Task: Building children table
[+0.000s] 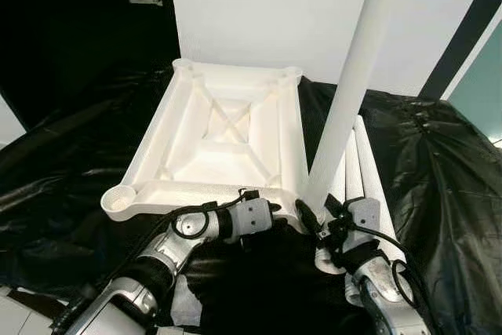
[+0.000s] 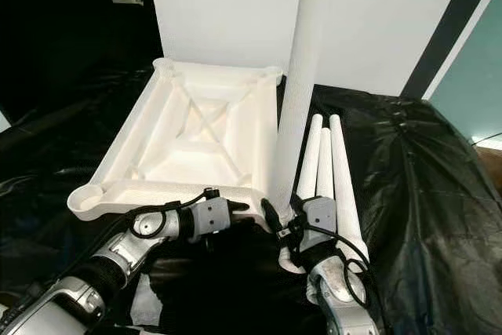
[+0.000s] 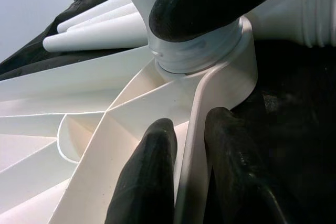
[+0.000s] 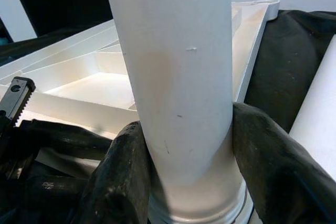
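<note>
While my left gripper [image 1: 276, 208] pinches the tabletop [image 1: 223, 135] rim steady, my right gripper [image 4: 181, 182] clamps the upright leg [image 1: 353, 76] into the five-o'clock corner socket.

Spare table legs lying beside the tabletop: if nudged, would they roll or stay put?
The spare legs look like smooth round tubes, so they would probably roll sideways. The crumpled black sheet beneath may slow them. They appear rigid, likely hollow and light.

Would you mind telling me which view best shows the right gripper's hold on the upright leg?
The right wrist view: both black fingers press the leg from opposite sides, just above its threaded end. The eye views show the right gripper at the leg's base by the tabletop corner. The left wrist view shows one finger across the leg's base.
</note>
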Robot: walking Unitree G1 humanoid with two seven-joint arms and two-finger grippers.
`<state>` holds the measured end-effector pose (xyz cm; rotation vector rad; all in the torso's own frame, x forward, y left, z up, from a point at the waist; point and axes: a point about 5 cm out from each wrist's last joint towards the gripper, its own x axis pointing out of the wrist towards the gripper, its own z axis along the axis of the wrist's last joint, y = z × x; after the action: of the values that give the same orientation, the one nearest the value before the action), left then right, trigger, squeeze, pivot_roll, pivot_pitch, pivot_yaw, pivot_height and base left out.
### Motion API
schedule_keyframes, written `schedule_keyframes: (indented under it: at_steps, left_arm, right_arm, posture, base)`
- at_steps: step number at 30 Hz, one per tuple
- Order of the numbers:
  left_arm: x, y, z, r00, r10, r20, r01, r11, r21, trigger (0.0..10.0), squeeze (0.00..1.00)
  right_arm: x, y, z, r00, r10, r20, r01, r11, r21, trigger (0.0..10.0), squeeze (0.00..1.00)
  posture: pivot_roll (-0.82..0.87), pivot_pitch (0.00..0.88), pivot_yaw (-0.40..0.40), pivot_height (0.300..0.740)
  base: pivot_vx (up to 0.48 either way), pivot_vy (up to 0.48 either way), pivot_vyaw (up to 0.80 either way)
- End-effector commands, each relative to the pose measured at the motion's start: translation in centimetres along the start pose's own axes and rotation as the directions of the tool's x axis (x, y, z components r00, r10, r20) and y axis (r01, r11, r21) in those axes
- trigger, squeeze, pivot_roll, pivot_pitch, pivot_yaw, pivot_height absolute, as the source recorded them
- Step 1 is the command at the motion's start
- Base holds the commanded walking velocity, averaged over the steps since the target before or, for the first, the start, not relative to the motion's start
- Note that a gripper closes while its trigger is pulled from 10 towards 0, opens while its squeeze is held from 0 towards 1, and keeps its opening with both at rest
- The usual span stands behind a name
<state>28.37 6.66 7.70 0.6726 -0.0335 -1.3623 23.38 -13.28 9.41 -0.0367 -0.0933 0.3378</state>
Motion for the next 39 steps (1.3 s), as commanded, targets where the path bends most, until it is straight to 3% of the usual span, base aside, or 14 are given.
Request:
schedule_keyframes:
  at_steps: [1, 2, 3, 4, 5, 7, 8, 9, 17, 18, 29, 32, 35, 39]
  left_arm:
    - [0.0, -3.9, -1.9, 0.964, -0.253, -0.085, 0.252, 0.967, -0.032, 10.0, 0.0]
    - [0.0, -4.0, -1.9, 0.963, -0.254, -0.085, 0.252, 0.967, -0.032, 10.0, 0.0]
    - [0.0, -4.0, -1.9, 0.963, -0.254, -0.085, 0.252, 0.967, -0.032, 10.0, 0.0]
    - [0.0, -4.0, -1.9, 0.963, -0.255, -0.085, 0.253, 0.967, -0.032, 10.0, 0.0]
    - [0.0, -4.0, -1.9, 0.963, -0.255, -0.085, 0.253, 0.967, -0.032, 10.0, 0.0]
    - [0.1, -3.9, -1.8, 0.964, -0.254, -0.083, 0.252, 0.967, -0.032, 10.0, 0.0]
    - [0.1, -3.9, -1.8, 0.964, -0.254, -0.083, 0.252, 0.967, -0.032, 10.0, 0.0]
    - [0.2, -3.9, -1.8, 0.964, -0.253, -0.083, 0.251, 0.968, -0.032, 10.0, 0.0]
    - [0.2, -3.9, -1.9, 0.964, -0.25, -0.084, 0.248, 0.968, -0.037, 10.0, 0.0]
    - [0.2, -3.9, -1.9, 0.964, -0.25, -0.085, 0.248, 0.968, -0.037, 10.0, 0.0]
    - [0.2, -3.9, -1.9, 0.965, -0.247, -0.088, 0.245, 0.969, -0.037, 10.0, 0.0]
    - [0.1, -3.9, -2.0, 0.965, -0.247, -0.091, 0.245, 0.969, -0.036, 10.0, 0.0]
    - [0.1, -3.9, -2.0, 0.965, -0.246, -0.092, 0.244, 0.969, -0.036, 10.0, 0.0]
    - [0.1, -3.9, -2.0, 0.966, -0.244, -0.092, 0.241, 0.97, -0.038, 10.0, 0.0]
  right_arm:
    - [-0.4, -3.7, -0.4, 0.979, -0.201, -0.037, 0.198, 0.978, -0.07, 4.2, 0.0]
    - [-0.2, -3.7, -0.4, 0.982, -0.186, -0.044, 0.182, 0.98, -0.077, 7.6, 0.0]
    - [-0.2, -3.7, -0.4, 0.982, -0.186, -0.044, 0.182, 0.98, -0.077, 7.6, 0.0]
    - [-0.1, -3.7, -0.4, 0.984, -0.174, -0.048, 0.17, 0.982, -0.082, 10.0, 0.0]
    - [-0.1, -3.7, -0.4, 0.984, -0.174, -0.048, 0.17, 0.982, -0.082, 10.0, 0.0]
    - [0.4, -4.1, -0.2, 0.994, -0.096, -0.058, 0.092, 0.993, -0.079, 10.0, 1.0]
    - [0.4, -4.1, -0.2, 0.994, -0.096, -0.058, 0.092, 0.993, -0.079, 10.0, 1.0]
    - [1.0, -4.9, 0.1, 0.997, -0.012, -0.076, 0.005, 0.996, -0.09, 10.0, 0.0]
    - [1.1, -5.8, 0.6, 0.968, 0.201, -0.148, -0.215, 0.972, -0.091, 10.0, 0.0]
    - [1.0, -5.9, 0.6, 0.958, 0.236, -0.163, -0.252, 0.964, -0.083, 0.0, 0.0]
    - [0.1, -6.4, 0.6, 0.889, 0.397, -0.23, -0.415, 0.909, -0.036, 0.0, 0.0]
    - [0.5, -4.6, -0.2, 0.948, 0.272, -0.166, -0.276, 0.961, -0.001, 0.0, 0.0]
    - [0.7, -4.0, -0.4, 0.969, 0.204, -0.139, -0.205, 0.979, 0.004, 0.0, 0.0]
    - [0.4, -2.4, -0.5, 0.999, -0.035, -0.035, 0.036, 0.999, 0.013, 0.0, 0.0]
  posture:
    - [0.07, 0.0, -0.055, 0.74]
    - [0.07, 0.0, -0.055, 0.74]
    - [0.07, 0.0, -0.055, 0.74]
    - [0.07, 0.0, -0.055, 0.74]
    - [0.07, 0.0, -0.055, 0.74]
    - [0.07, 0.0, -0.056, 0.74]
    - [0.07, 0.0, -0.056, 0.74]
    - [0.07, 0.0, -0.059, 0.74]
    - [0.07, 0.0, -0.062, 0.74]
    - [0.07, 0.0, -0.062, 0.74]
    - [0.07, 0.0, -0.063, 0.74]
    - [0.08, 0.0, -0.069, 0.74]
    - [0.08, 0.0, -0.069, 0.74]
    - [0.08, 0.0, -0.067, 0.74]
  base:
    - [0.0, 0.0, 0.0]
    - [0.0, 0.0, 0.0]
    - [0.0, 0.0, 0.0]
    - [0.0, 0.0, 0.0]
    - [0.0, 0.0, 0.0]
    - [0.0, 0.0, 0.0]
    - [0.0, 0.0, 0.0]
    - [0.0, 0.0, 0.0]
    - [0.0, 0.0, 0.0]
    - [0.0, 0.0, 0.0]
    - [0.0, 0.0, 0.0]
    - [0.0, 0.0, 0.0]
    - [0.0, 0.0, 0.0]
    - [0.0, 0.0, 0.0]
